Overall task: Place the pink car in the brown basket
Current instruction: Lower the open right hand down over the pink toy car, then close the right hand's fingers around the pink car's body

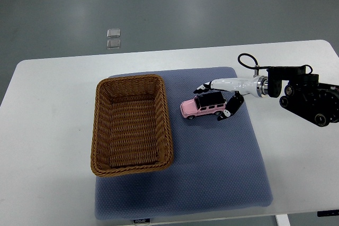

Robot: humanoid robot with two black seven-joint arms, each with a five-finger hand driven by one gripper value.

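A pink toy car point(203, 107) with a black roof stands on the blue mat point(212, 162), just right of the brown wicker basket point(161, 109). The basket is empty. My right hand point(218, 100) comes in from the right edge, and its white and black fingers point(205, 85) reach around the car's rear end, above and below it, close to or touching it. The car still rests on the mat. The left arm does not show.
The mat lies on a white table point(47, 130). The right arm's black wrist unit point(310, 96) hangs over the table's right side. Two small clear squares point(113, 38) lie on the grey floor behind the table.
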